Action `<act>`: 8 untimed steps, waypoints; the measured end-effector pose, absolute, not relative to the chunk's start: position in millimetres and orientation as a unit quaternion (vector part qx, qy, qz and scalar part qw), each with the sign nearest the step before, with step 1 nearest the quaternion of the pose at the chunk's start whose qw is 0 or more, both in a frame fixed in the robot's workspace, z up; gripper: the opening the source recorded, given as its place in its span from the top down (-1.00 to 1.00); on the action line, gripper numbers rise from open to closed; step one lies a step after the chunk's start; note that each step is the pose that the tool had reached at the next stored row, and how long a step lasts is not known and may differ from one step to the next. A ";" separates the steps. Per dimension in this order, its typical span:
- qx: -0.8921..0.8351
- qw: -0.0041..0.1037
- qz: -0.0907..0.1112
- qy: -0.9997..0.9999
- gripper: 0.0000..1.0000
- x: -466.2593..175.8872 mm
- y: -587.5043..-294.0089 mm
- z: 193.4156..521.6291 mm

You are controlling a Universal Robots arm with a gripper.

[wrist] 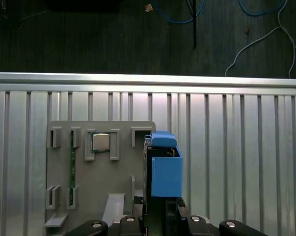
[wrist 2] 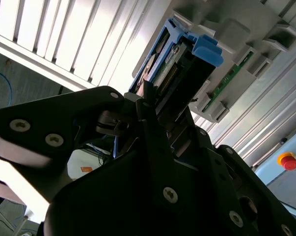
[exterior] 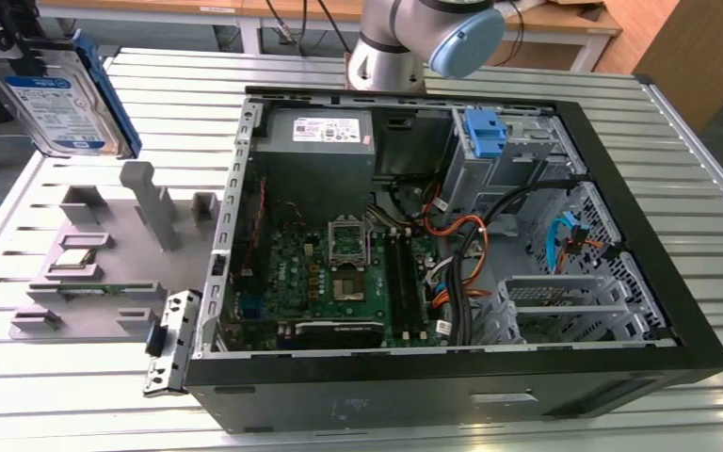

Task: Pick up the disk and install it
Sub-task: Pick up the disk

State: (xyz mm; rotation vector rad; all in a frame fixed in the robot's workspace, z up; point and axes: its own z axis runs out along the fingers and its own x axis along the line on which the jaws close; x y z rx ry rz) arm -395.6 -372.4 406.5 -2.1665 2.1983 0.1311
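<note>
The gripper (wrist: pixel 157 216) pinches the disk (exterior: pixel 67 99) between its two black fingers. It grips the end with the blue handle, so the plain end points away from the wrist and down towards the table (exterior: pixel 72 395). In the exterior view the disk hangs on edge at the far left. Its labelled face is towards the camera, and it is well clear of the grey holder (exterior: pixel 86 325) below it.

The holder stands its parts in upright slots, and that looks like the reason for this pose. A flat drive stored on edge offers two broad faces that can be clamped from above, with nothing in the way of the fingers. A processor chip (wrist: pixel 100 142) and a memory stick (wrist: pixel 72 164) sit in their own slots. In the first wrist view the disk hovers just beside the holder's edge and touches none of it.

The computer case (exterior: pixel 462 395) lies on its side on the table, to the exterior view's right of the holder. Its panel is off and the open side faces up, which I judge is meant to let the arm (exterior: pixel 399 38) reach in from overhead. The drive cage (exterior: pixel 525 160), with a blue bracket (exterior: pixel 485 132) fixed on top, sits in the case's far right corner, well apart from the disk. So the pick-up looks done and the installing does not. Gripping the handle end leaves the plain end free, which I take to be deliberate.
</note>
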 end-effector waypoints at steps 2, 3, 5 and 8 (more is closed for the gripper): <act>-0.701 0.026 0.042 0.711 0.30 -395.7 -372.3 406.8; -0.701 0.026 0.042 0.711 0.30 -395.7 -372.2 407.0; -0.701 0.026 0.042 0.711 0.30 -395.8 -372.1 407.3; -0.701 0.026 0.042 0.711 0.30 -396.5 -371.3 411.0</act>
